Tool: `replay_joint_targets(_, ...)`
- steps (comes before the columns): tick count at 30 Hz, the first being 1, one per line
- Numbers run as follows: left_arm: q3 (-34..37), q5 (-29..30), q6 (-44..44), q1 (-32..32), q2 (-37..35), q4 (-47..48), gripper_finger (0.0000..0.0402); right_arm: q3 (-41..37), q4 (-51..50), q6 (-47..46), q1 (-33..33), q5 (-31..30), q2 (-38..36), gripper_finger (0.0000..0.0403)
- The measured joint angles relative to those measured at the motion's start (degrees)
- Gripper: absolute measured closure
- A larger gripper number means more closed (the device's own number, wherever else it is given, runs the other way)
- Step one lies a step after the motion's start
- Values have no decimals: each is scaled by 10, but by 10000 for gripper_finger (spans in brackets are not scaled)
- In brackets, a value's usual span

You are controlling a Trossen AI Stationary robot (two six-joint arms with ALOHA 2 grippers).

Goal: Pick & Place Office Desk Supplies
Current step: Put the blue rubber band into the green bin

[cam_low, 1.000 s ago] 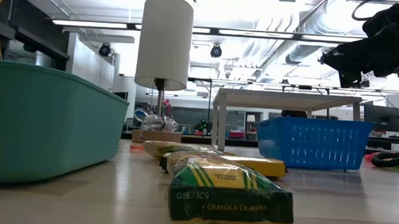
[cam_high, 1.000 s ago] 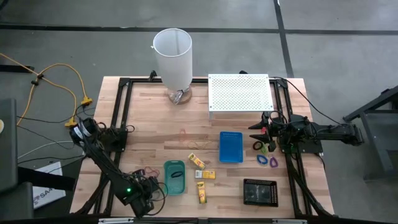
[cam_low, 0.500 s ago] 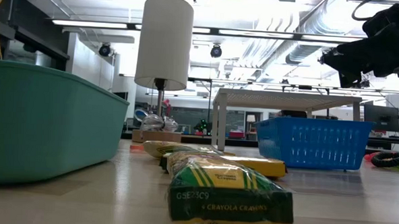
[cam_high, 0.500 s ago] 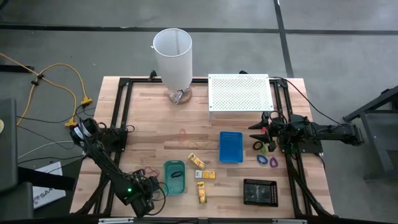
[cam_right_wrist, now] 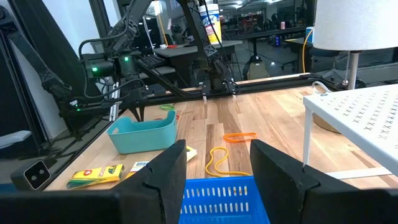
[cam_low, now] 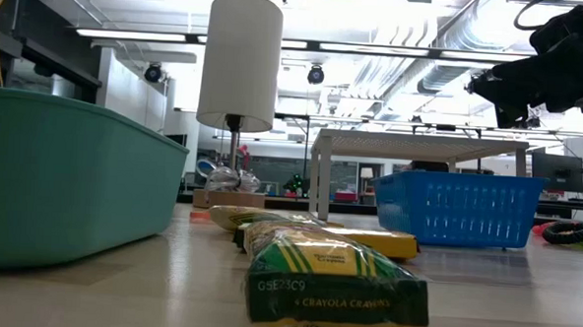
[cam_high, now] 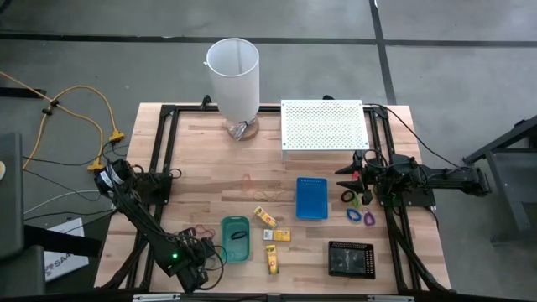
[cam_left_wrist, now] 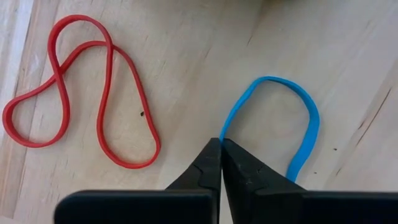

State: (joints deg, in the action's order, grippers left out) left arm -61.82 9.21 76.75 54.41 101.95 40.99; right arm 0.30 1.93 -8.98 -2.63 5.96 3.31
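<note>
Left gripper pinching a thin blue rubber-band loop at the near left corner of the table.

High view: the left gripper (cam_high: 195, 270) is low over the wooden table (cam_high: 201, 184), just beside the teal plastic tray (cam_high: 236, 238); the right gripper (cam_high: 351, 178) hovers near the blue plastic basket (cam_high: 312, 198). Low view: a yellow-green crayon packet (cam_low: 336, 281) lies in front, the teal tray beside it, and only the right arm shows, up high. Left wrist view: the fingers (cam_left_wrist: 208, 167) are pressed together on one end of the thin blue rubber-band loop (cam_left_wrist: 306, 127), which lies flat on the wood, near a red rubber-band loop (cam_left_wrist: 84, 99) but apart from it. The band looks very light, soft and stretchy; I think it may slip out, so a grip across the strand is best. Right wrist view: its fingers (cam_right_wrist: 168, 168) stand wide and hold nothing.
</note>
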Motion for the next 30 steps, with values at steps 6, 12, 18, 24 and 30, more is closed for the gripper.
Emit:
replay_joint_targets(6, 0, -1, 0, 0, 0, 0, 400, 0, 0, 0, 0, 0, 0, 237)
replay_joint_targets(12, 1, 8, -4, 2, 0, -1, 400, 0, 0, 0, 0, 0, 0, 237)
replay_joint_targets(18, 3, 39, -4, 10, -38, 2, 400, 0, 0, 0, 0, 0, 0, 237)
replay_joint_targets(24, 2, 83, -4, 17, -100, 32, 401, 0, 0, 0, 0, 0, 0, 237)
replay_joint_targets(30, 2, 110, -8, 20, -150, 61, 401, 0, 0, 0, 0, 0, 0, 237)
